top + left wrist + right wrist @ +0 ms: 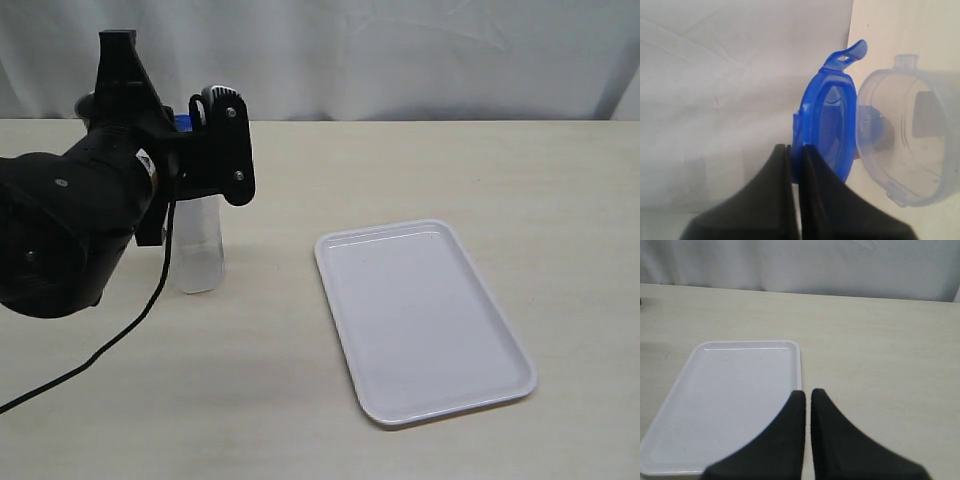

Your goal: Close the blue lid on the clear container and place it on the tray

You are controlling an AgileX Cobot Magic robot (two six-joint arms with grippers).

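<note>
Left gripper (795, 149) nearly shut, tips touched edge of blue lid (829, 125), open beside clear container (910, 150) mouth, left of exterior frame. Push needed slow, square onto mouth; tall container seemed tippy.

- My exterior camera looks obliquely down over the worktop (450, 160).
- My left wrist camera sits close against the blue lid (825, 125).
- My right wrist and exterior views share the tray (740, 390).

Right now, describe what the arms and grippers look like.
The left arm is bulky, rounded and matte black, with silver screws, a small pale sticker and a thin black cable trailing off it. Left gripper and right gripper have black, tapering wedge-shaped fingers. The right arm is out of view.
</note>
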